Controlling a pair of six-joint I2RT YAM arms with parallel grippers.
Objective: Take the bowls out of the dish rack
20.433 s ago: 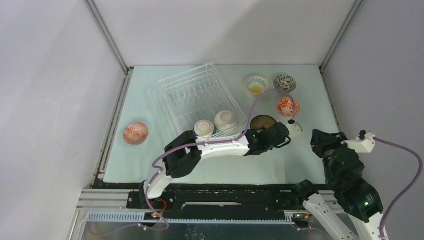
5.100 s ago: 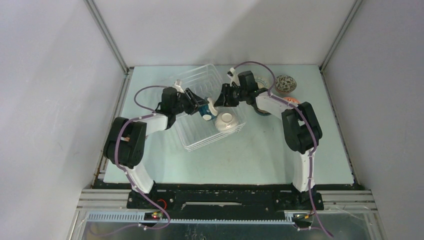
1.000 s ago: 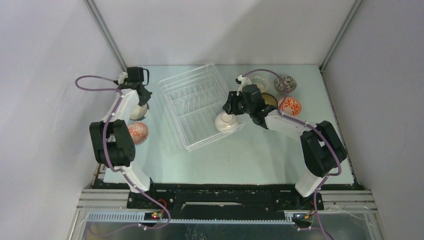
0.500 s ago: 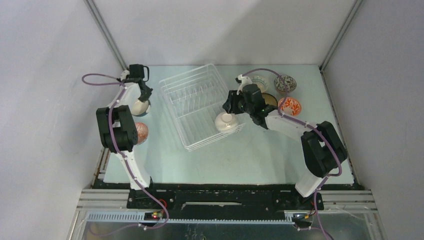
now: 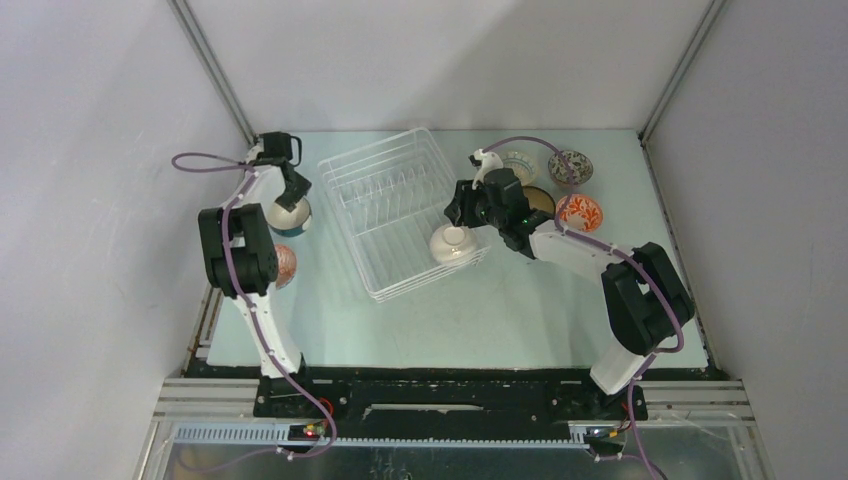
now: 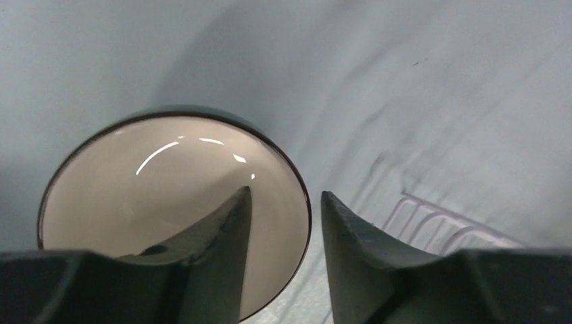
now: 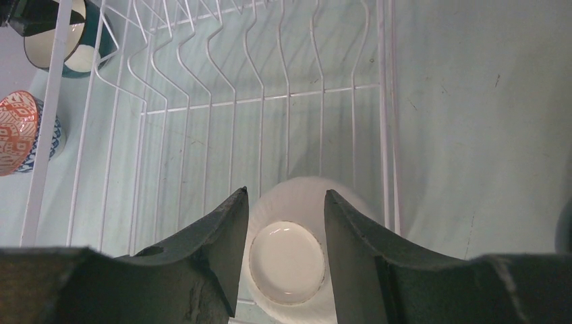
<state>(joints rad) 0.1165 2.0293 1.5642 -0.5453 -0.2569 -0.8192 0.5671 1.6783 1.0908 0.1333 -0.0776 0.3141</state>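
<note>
The white wire dish rack (image 5: 385, 195) holds one upside-down white bowl (image 5: 452, 243) at its near right corner. My right gripper (image 5: 463, 214) hovers open just above it; in the right wrist view the bowl's foot (image 7: 289, 260) shows between my fingers (image 7: 229, 219). My left gripper (image 5: 293, 196) is at the table's left, open astride the rim of an upright dark teal bowl (image 5: 290, 214) with a cream inside (image 6: 155, 196). One finger is inside that bowl, the other outside. A red-patterned bowl (image 5: 285, 262) lies nearer, partly behind the left arm.
Several bowls stand right of the rack: a yellow-centred one (image 5: 521, 160), a speckled one (image 5: 571, 165), a red-patterned one (image 5: 581, 212) and a dark one (image 5: 541, 200). A rack corner (image 6: 438, 223) shows beside the left gripper. The side walls are close.
The left gripper has opened off the teal bowl's rim after carrying it far leftward; the bowl now sits on the table. The right arm has moved leftward and down.
</note>
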